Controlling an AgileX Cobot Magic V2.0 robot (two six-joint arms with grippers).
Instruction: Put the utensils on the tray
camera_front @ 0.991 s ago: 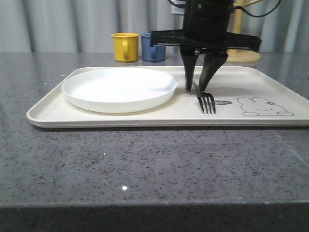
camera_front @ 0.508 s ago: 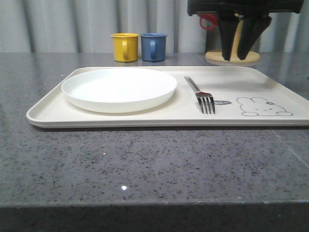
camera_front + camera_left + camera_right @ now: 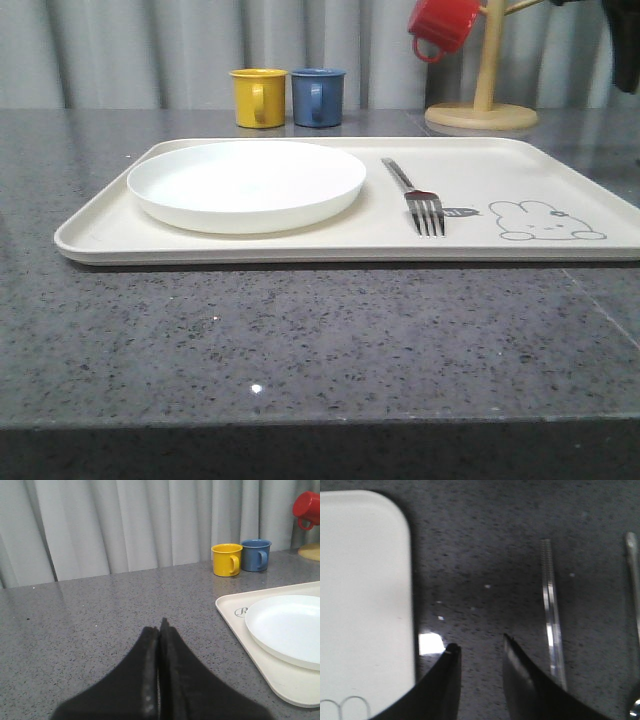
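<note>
Fork [image 3: 420, 200] is flat on the tray [image 3: 300, 245], just beside the white plate [image 3: 246, 185], tines toward the front rim. Both are placed, so I judge the chopsticks and spoon are what's left.

Right gripper [image 3: 479, 652]: jaws apart, empty, hanging over bare bench [image 3: 485, 555]. The tray corner [image 3: 365, 590] sits to one side of the jaws. To the other side, near the jaws but not between them, lies a slim metal stick I read as the chopsticks [image 3: 551, 615]; blurred, so I can't tell if it's one or a pair lying together. Beyond that, well apart, is a second metal handle at the frame edge, probably the spoon [image 3: 635, 605].

Left gripper [image 3: 159, 670]: jaws pressed together, nothing in them, parked over bench with the tray and plate off to one side.

Risks as I see them:
- Chopsticks are thin and flat on hard stone. The jaws could skid off or pinch only one.
- They're offset from the jaws now. A straight descent would miss or knock them rolling toward the spoon.
- A grab off-centre would let them tilt and slip out during the carry.
- Dropping them near the fork could nudge it.
</note>
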